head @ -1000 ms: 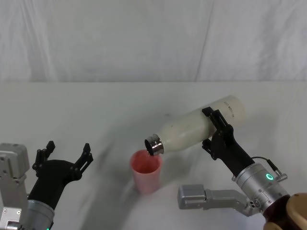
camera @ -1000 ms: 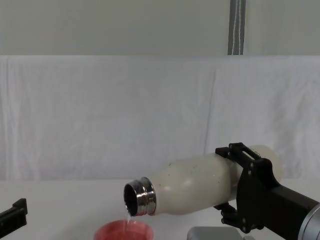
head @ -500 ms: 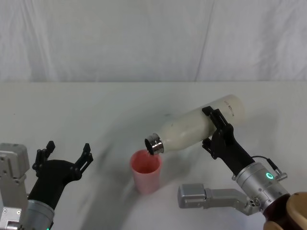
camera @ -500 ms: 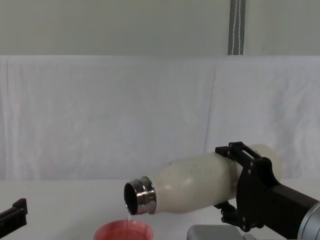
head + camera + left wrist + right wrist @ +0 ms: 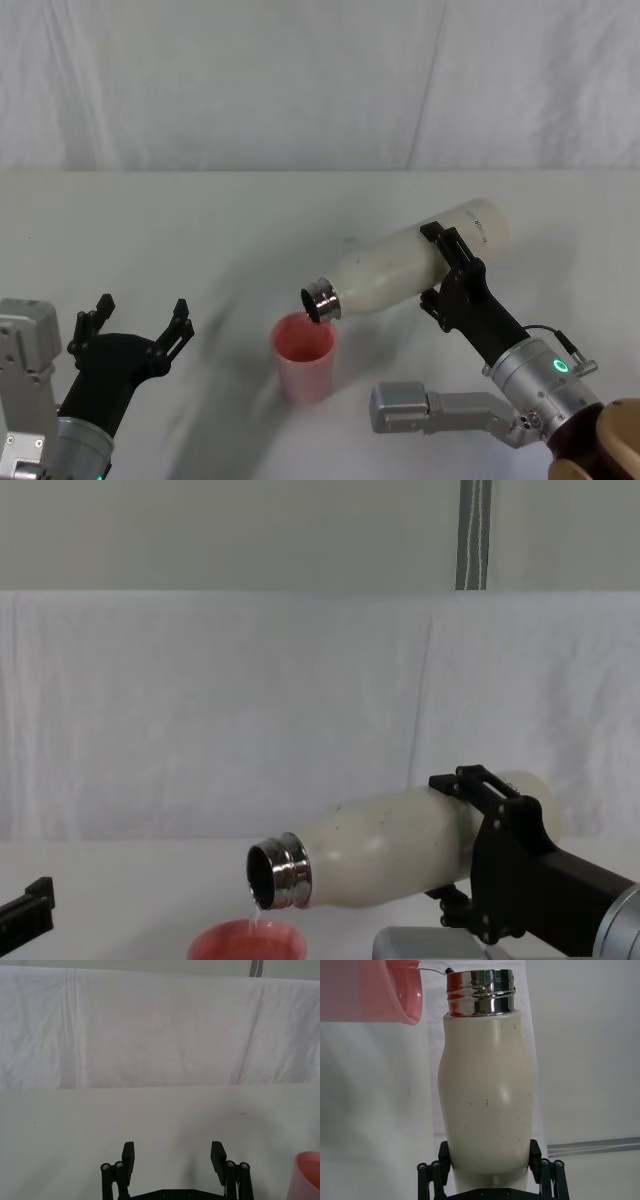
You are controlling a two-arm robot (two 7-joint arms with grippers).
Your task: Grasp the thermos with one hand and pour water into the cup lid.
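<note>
The right tool (image 5: 447, 270) is clamped across the lower body of the thermos (image 5: 405, 268), one finger over the top of the bottle and the other beneath it, and holds it lifted off the white counter (image 5: 200, 230) and tipped nearly flat. From this tool the bottle runs forward and toward the robot's left, its base at the tool's far side and its steel neck (image 5: 320, 301) angled slightly downward at the other end. In the chest view a thin stream of water (image 5: 258, 910) falls from the lower lip of the neck into the cup lid (image 5: 247, 941) directly below. The cup lid stands upright on the counter, below and to the left of the right tool, with the neck poised above its rim and not touching it. The left tool (image 5: 137, 325) hangs low near the counter's front left, well apart from the cup lid, its fingers (image 5: 128, 1155) spread wide around nothing. A white cloth backdrop (image 5: 300, 80) rises behind the counter.
</note>
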